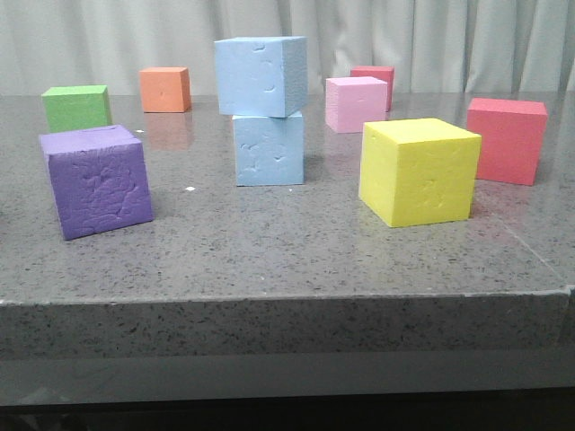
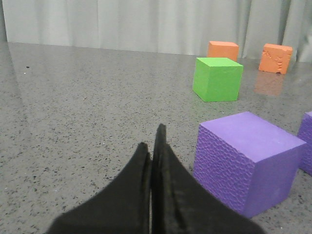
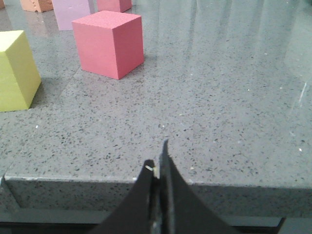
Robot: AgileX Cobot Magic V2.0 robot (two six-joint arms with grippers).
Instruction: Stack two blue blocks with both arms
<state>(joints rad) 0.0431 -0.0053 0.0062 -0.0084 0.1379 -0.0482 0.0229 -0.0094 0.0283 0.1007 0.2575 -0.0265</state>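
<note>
The two blue blocks are standing stacked near the middle of the grey speckled tabletop (image 1: 269,242): the upper blue block (image 1: 260,75) is resting on the lower blue block (image 1: 268,149), turned a little and overhanging it toward the left. Neither claw is touching them.

In the left wrist view, the left claw (image 2: 152,141) is hovering low over bare tabletop with its dark fingers (image 2: 136,180) pressed together and holding nothing. A purple cube (image 2: 246,158) is sitting just beside it, with a green cube (image 2: 217,78) farther off and two orange cubes (image 2: 223,50) beyond that.

In the right wrist view, the right claw (image 3: 157,158) is hanging over the tabletop's front edge, its fingers likewise closed together and empty. A red cube (image 3: 109,43) and a yellow cube (image 3: 17,70) are lying well ahead of it.

In the front view, the yellow cube is sitting to the right of the stack, and a pink cube (image 1: 356,103) is standing behind it.
</note>
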